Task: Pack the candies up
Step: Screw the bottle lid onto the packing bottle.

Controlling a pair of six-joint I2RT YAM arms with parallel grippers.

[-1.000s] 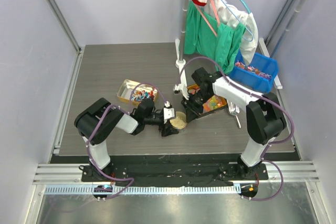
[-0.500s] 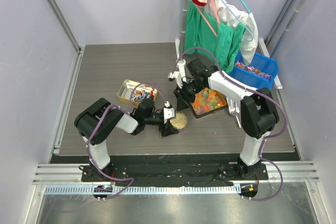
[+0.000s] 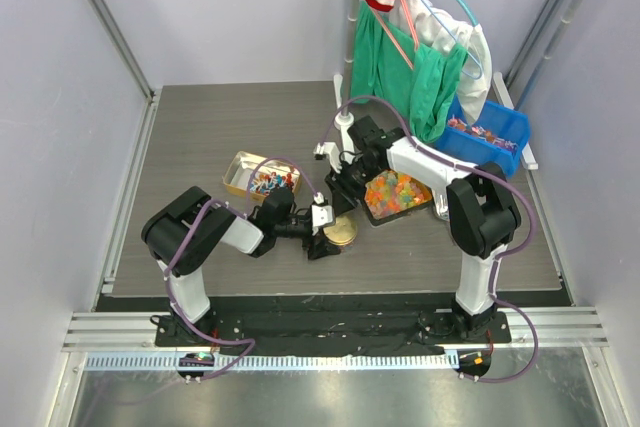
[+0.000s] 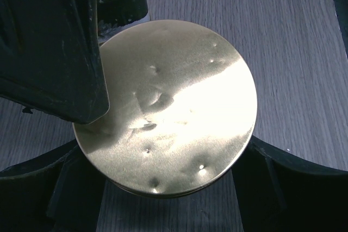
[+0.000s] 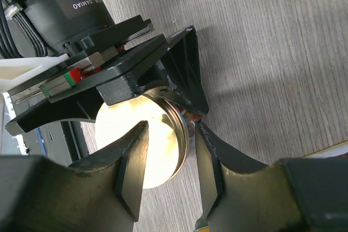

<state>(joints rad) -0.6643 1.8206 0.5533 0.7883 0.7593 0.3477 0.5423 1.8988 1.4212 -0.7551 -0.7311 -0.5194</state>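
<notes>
My right end effector (image 3: 343,190) is what has moved. A second ago it hung over the tray of jelly pieces (image 3: 396,191) right of centre. Now it has swung left and sits at the upper edge of the round gold tin (image 4: 174,101) in the middle of the counter (image 3: 220,127). In the right wrist view its jaws stand partly apart with nothing between them but the tin's rim, so it is open and carrying nothing.

My left end effector (image 3: 332,234) has not shifted. It clasps the tin from the lower left, one finger on each side, and holds it flat on the counter. The lid is on, dented and shiny, and it hides whatever is inside. A speck of red and blue shows at the rim in the right wrist view, but it is too small for me to name.

The candies (image 3: 262,182) lie in the dark tray right of centre, and more fill the blue bin (image 3: 482,158) at the right edge.

I read this as one arm bracing the tin while the other lines up on the lid. I cannot tell whether it means to lift the lid or press it home.
</notes>
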